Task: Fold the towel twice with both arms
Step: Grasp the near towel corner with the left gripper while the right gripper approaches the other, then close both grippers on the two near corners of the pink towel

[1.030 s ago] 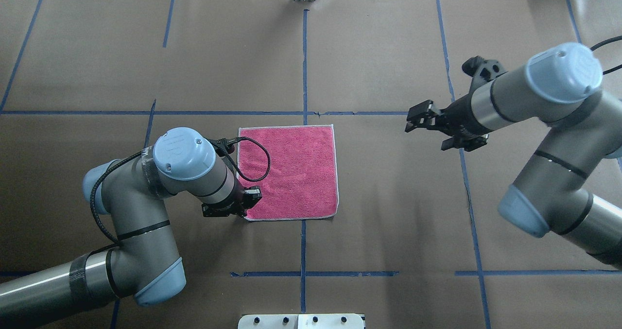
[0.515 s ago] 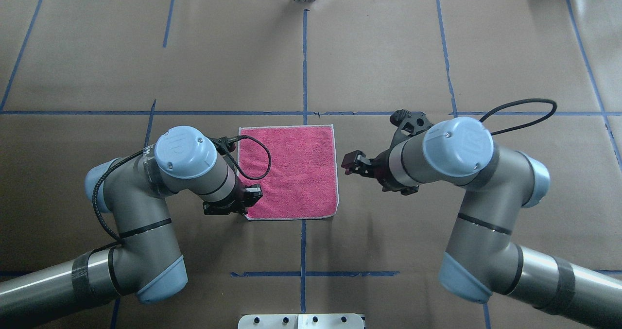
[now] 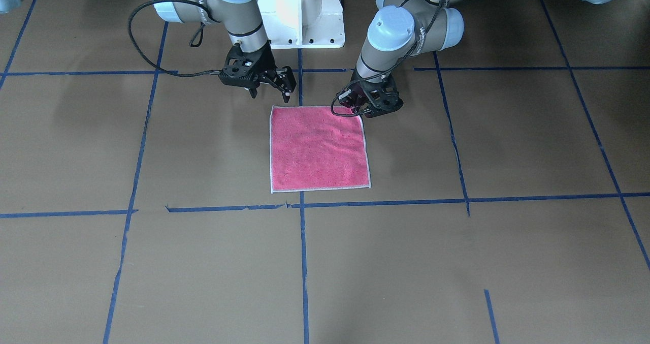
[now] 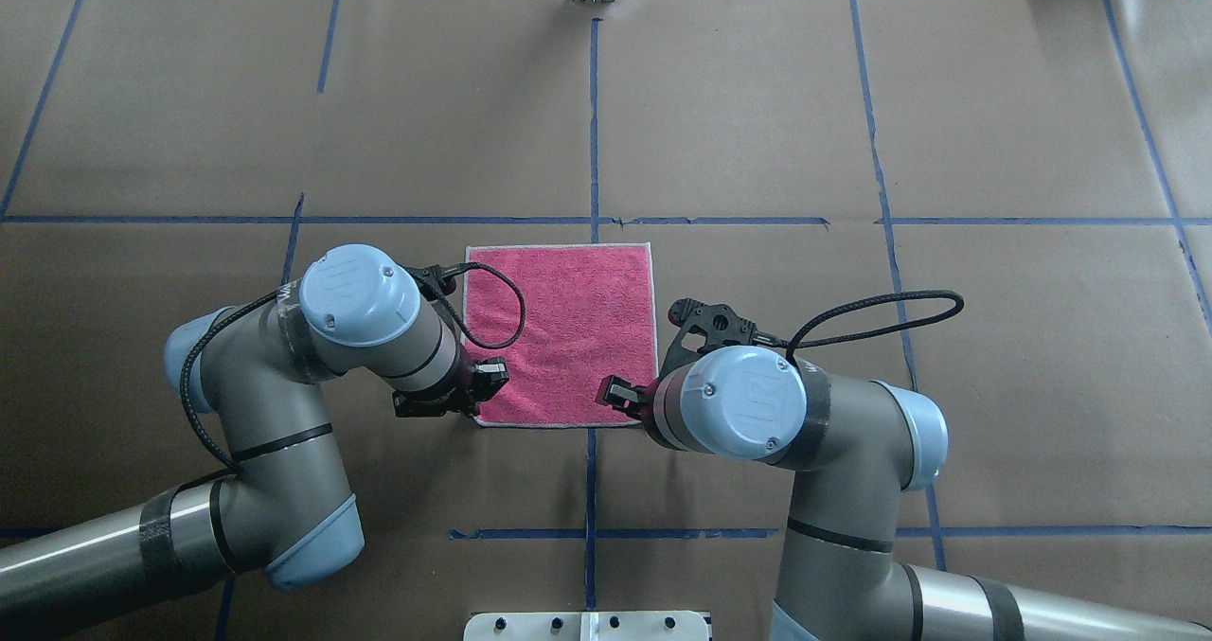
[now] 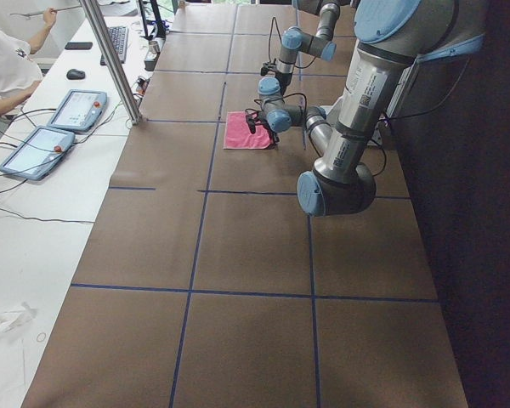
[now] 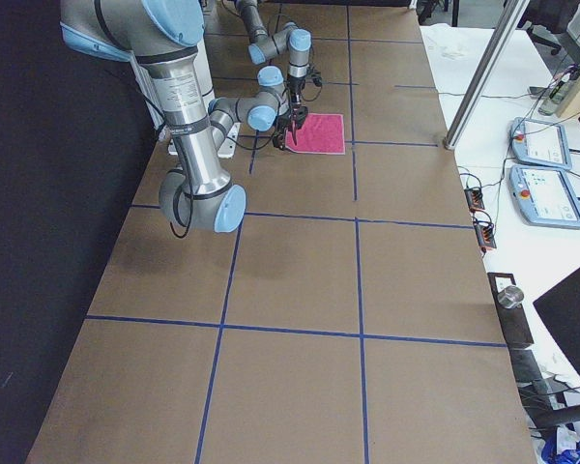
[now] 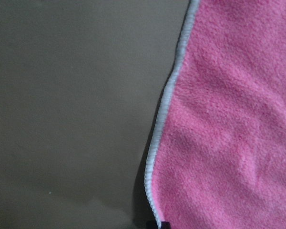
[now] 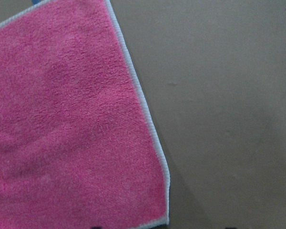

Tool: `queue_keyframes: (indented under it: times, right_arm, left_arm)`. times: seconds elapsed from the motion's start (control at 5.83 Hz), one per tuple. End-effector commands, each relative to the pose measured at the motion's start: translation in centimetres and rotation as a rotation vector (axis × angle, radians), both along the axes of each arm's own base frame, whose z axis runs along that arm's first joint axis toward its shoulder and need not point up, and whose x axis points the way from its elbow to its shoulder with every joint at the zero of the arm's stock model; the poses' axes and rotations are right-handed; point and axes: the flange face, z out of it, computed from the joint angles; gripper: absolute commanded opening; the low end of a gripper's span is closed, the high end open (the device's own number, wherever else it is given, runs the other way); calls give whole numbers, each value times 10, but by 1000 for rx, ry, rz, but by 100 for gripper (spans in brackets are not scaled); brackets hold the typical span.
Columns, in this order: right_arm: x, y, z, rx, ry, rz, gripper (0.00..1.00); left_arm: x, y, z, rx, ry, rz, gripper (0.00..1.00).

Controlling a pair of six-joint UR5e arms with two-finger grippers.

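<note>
The pink towel (image 4: pixel 568 329) lies flat, pink side up, on the brown table (image 4: pixel 757 101); it also shows in the front view (image 3: pixel 319 148). My left gripper (image 4: pixel 481 393) sits low at the towel's near left corner, on the right in the front view (image 3: pixel 358 111). In the left wrist view a dark tip touches the slightly raised grey edging of the towel (image 7: pixel 229 119), so it looks shut on that corner. My right gripper (image 3: pixel 270 94) is open, just above the near right corner (image 4: pixel 620 397). The right wrist view shows the towel (image 8: pixel 62 119) flat below.
The white pedestal base (image 3: pixel 300 13) stands behind the towel on the robot's side. Blue tape lines (image 4: pixel 594 130) cross the brown paper. A metal post (image 5: pixel 110 59) and desks with tablets (image 5: pixel 72 109) stand past the table's far edge.
My right arm has swung in from the far right of the table down to the towel's near right corner. My left arm and the towel have stayed put.
</note>
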Motion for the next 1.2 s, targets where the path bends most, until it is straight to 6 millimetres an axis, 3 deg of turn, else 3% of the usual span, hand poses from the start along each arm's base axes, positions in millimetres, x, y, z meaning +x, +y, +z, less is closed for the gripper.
queue_keyframes:
  times: [0.0,0.69,1.03]
  right_arm:
    - [-13,-4,4,-6,25,11,79]
    - [-18,-11,14,-1,46,21,60]
    - [-18,-11,12,1,45,20,17]
  left_arm:
    - [-1,0,3,0,-3,2,3]
    - [-1,-1,3,1,-3,2,3]
    - [-1,-1,3,0,-3,1,3]
